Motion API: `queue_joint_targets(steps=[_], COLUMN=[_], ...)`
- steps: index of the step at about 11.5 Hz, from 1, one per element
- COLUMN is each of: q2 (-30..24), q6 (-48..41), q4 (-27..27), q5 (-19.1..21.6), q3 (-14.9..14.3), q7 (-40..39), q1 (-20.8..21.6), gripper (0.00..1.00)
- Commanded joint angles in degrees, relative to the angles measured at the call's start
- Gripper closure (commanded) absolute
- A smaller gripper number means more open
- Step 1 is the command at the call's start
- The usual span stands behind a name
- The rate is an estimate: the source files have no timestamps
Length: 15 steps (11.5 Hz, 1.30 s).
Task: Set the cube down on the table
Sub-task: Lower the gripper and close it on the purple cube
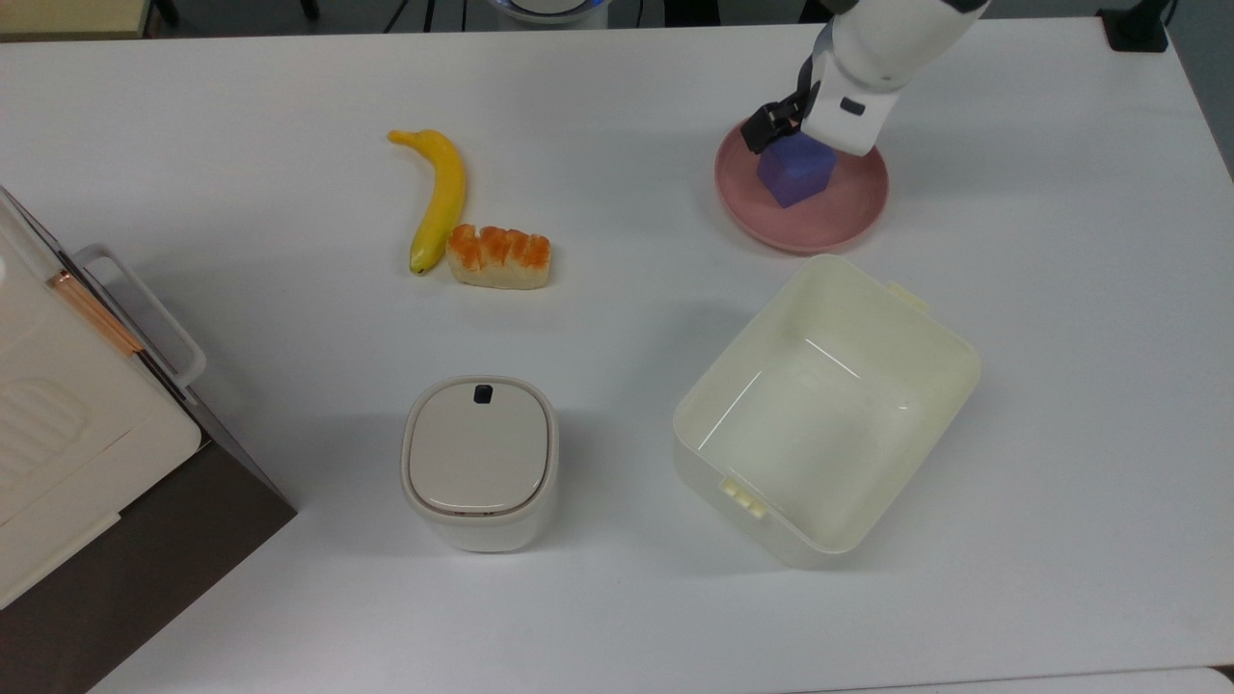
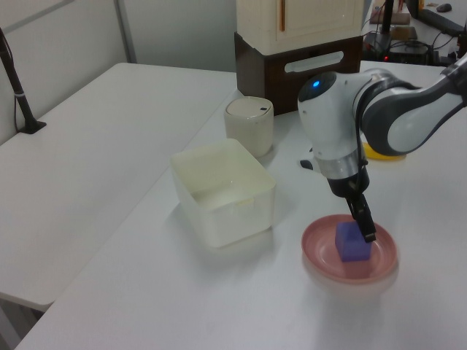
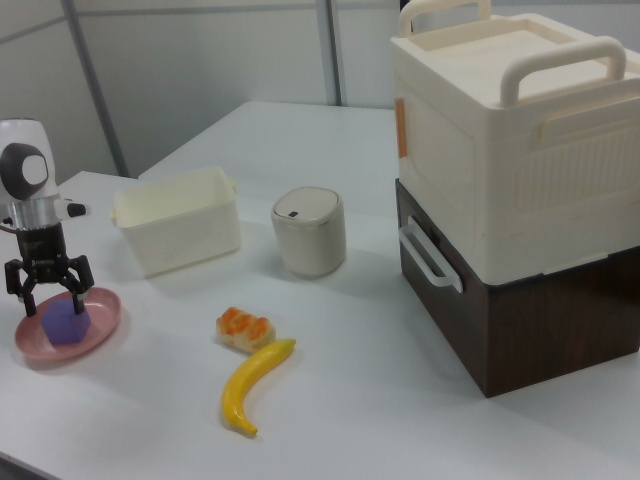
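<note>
The purple-blue cube (image 1: pixel 792 176) (image 2: pixel 354 244) (image 3: pixel 67 326) sits on a round pink plate (image 1: pixel 831 227) (image 2: pixel 319 255) (image 3: pixel 101 326) near the top view's upper right of the white table (image 1: pixel 617 87). My gripper (image 1: pixel 798 145) (image 3: pixel 55 303) hangs straight over the cube, open. In the right view its black fingers (image 3: pixel 82 290) spread to either side of the cube, tips about level with the cube's top face. In the left view one finger (image 2: pixel 364 220) comes down at the cube's right side. The white wrist hides part of the cube in the top view.
An open cream tub (image 1: pixel 824 405) stands just below the plate in the top view. A banana (image 1: pixel 439 193) and a bread piece (image 1: pixel 498 256) lie mid-table, and a lidded white bin (image 1: pixel 479 463) stands nearer. Stacked storage boxes (image 1: pixel 77 434) fill the top view's left edge.
</note>
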Motion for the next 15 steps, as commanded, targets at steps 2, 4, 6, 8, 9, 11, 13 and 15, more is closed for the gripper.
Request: queue_joint_targets(steps=[2,4,6,8,9,11,13,15], q2=[0.65,1.10,2.06,1.63,0.41,-1.09,-1.80,-1.54], q6=[1.31,4.03,5.79,4.75,2.92,-3.57,-4.40,-3.79], q4=[-0.38,-0.47,-0.29,0.14,0.41,3.47,4.37,4.37], q5=[-1.97,-1.89,-1.80,-1.71,-1.71,-1.71,-1.71,-3.45], q3=[-0.39,0.05,0.76,0.76,0.76,0.76,0.58,0.06], q7=[-0.26,-0.08,0.18,0.18,0.27,0.09,-0.61,-0.70], q1=[0.49,0.50,0.41,0.49,0.49,-0.29,-3.79,-6.52], gripper=[0.03,0.23,0.46,0.52,0.52,0.51,0.50,0.49])
